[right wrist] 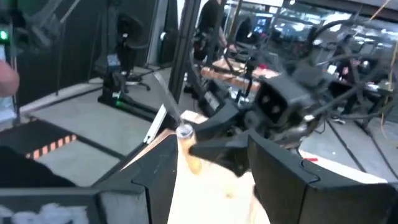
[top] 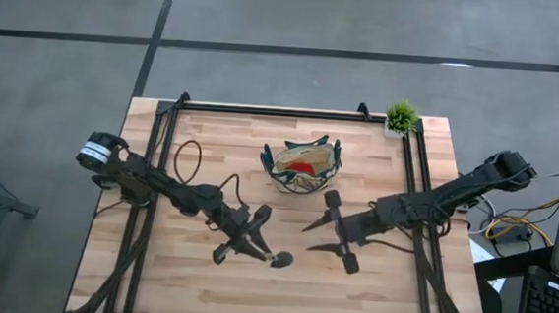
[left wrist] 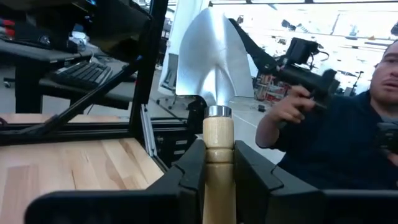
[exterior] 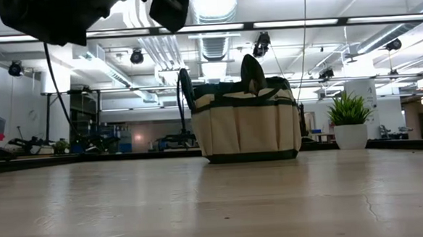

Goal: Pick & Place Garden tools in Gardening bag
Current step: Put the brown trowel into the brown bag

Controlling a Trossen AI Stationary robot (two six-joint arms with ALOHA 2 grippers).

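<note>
The trowel (left wrist: 214, 93) is clamped by its wooden handle between the two fingers of the left tool (left wrist: 219, 180), silver blade pointing away from the wrist. In the high view the left tool (top: 251, 241) lies at about 6 o'clock of the tabletop's (top: 191, 288) centre, with the trowel's (top: 280, 259) end showing just past the fingers at their 4 o'clock. The low view gives no sign of the trowel on the wood, so it appears lifted clear of the surface (contact cannot be confirmed from above).

The gardening bag (top: 305, 164) stands upright at 12 o'clock of the tabletop's centre, well apart from the left tool. A red rounded item (top: 303, 166) lies inside it. In the low view the bag (exterior: 246, 127) shows tan panels, dark green trim and looped handles standing above its rim.

The right tool (top: 334, 229) sits at 3 o'clock of the left tool, near it but not touching. Its fingers are partly open, released, with nothing between them; the right wrist view shows the gap between the fingers (right wrist: 283, 174) and, through it, the other arm holding the trowel (right wrist: 180, 134).

A small potted plant (top: 400, 118) stands at the tabletop's 1 o'clock corner; in the low view the plant (exterior: 350, 118) is beside the bag.

A person (left wrist: 348, 124) in dark clothing is visible beyond the tabletop in the left wrist view.
</note>
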